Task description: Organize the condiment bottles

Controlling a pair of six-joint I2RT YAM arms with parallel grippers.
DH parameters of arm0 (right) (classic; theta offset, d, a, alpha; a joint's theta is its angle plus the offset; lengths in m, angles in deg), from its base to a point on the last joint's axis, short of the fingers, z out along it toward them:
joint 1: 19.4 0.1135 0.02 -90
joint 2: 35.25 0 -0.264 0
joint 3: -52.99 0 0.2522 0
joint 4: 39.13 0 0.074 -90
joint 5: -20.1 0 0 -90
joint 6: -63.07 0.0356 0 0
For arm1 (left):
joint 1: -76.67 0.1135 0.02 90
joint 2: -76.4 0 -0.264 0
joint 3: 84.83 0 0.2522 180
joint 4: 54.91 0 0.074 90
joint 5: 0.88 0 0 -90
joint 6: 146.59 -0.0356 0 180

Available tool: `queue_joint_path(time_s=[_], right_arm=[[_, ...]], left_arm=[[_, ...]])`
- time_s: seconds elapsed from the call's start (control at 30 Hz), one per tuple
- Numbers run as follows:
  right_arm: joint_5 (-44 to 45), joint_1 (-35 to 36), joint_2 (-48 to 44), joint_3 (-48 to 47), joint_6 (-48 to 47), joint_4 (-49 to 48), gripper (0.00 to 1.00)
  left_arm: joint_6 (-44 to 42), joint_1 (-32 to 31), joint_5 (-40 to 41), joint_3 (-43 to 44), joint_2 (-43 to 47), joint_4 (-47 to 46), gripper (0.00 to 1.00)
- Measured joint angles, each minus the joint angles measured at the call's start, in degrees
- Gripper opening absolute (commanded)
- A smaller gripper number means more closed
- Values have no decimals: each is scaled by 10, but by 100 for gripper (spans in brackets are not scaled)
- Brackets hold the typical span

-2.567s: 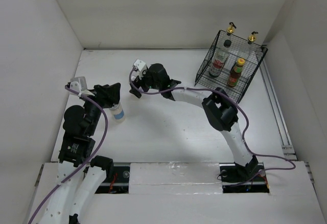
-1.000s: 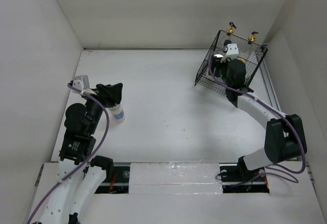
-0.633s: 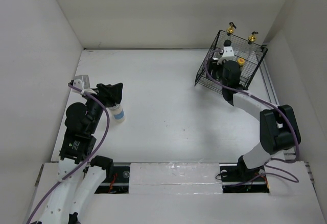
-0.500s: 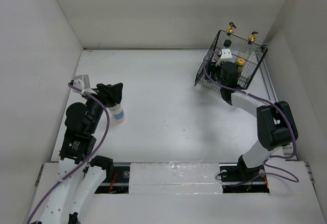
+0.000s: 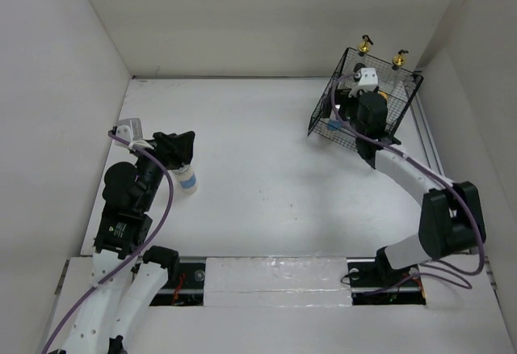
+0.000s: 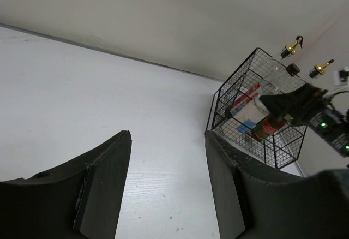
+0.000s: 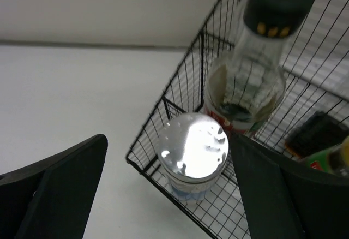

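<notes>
gold-pourer bottles (image 5: pixel 365 44) 2 | silver-lidded shakers (image 5: pixel 187 179) 2 | black-capped bottle (image 7: pixel 278 1) 1 | wire basket (image 5: pixel 327 99) 1 | arms (image 5: pixel 404 176) 2

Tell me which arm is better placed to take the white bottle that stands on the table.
Left. Its tool is right beside the white bottle, jaws open and empty. The right tool is far away, over the wire basket.

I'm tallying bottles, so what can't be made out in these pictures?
Top view: the right arm covers the wire basket's bottles, gold pourers aside.
Top view: the left gripper hides the table shaker's lid; contact unclear.
Right wrist view: the rightmost bottle is cut off by the frame edge and a finger.
</notes>
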Motion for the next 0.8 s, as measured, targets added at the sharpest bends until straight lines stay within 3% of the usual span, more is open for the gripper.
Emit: queue_joint_path(time_s=[0.2,0.33,0.57,0.8], right_arm=[[0,50,-107,-27,-16,7,100],[-86,122,-110,-37,-34,-4,100],[-250,298,68,-80,-56,-26,100],[-309,398,265,-204,-64,-16,100]], left_arm=[[0,0,-1,0,0,0,52],[1,0,7,0,1,0,52],[14,3,61,0,16,9,53],[37,9,130,1,38,25,61]])
